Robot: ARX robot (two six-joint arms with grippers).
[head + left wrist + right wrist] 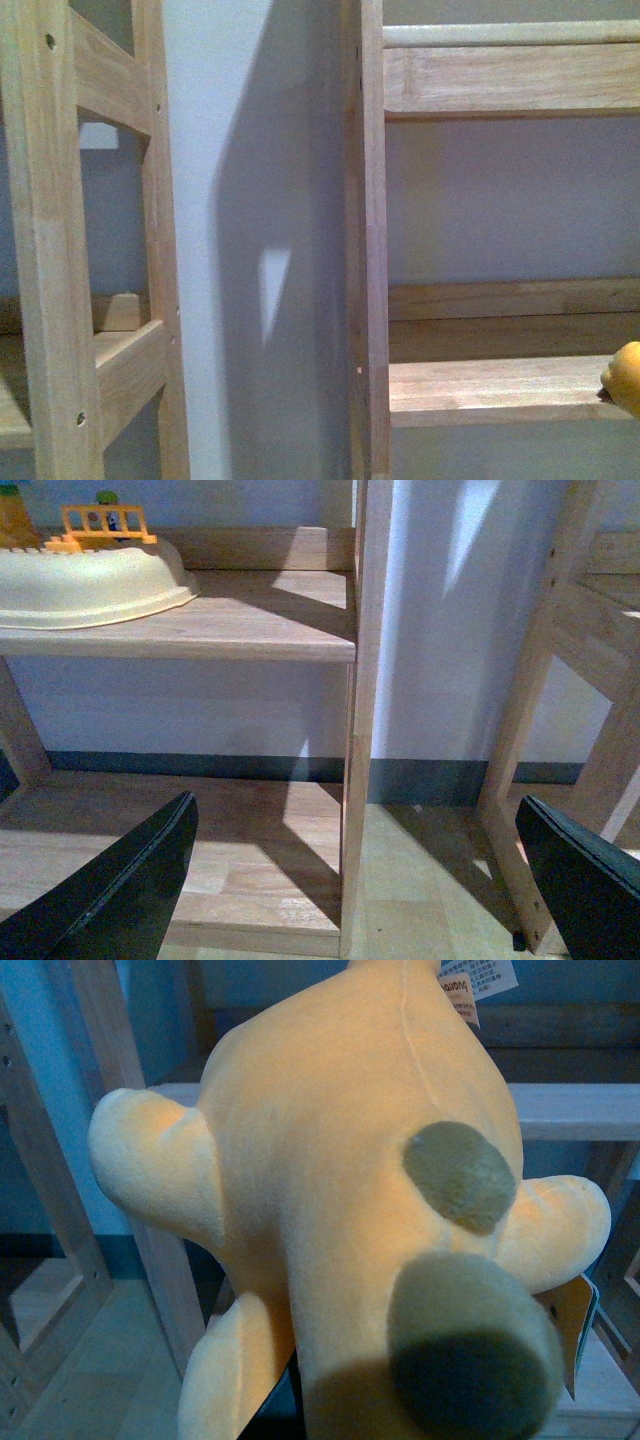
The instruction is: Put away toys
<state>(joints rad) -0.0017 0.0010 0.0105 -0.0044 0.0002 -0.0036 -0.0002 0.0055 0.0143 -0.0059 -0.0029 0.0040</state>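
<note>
Plush animal (pixel 340 1160) is pointing lengthwise away from the right wrist camera, tag end farthest, hiding the right gripper's fingers, so their grip is unclear. In the front view it is peeking in at 4 o'clock. Left gripper (pixel 355 810) is gaping wide, empty.

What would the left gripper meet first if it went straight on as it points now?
Most likely the shelf's upright post, which stands centred between the open jaws of the left gripper. Depth is unclear, but nothing nearer shows in that line.
</note>
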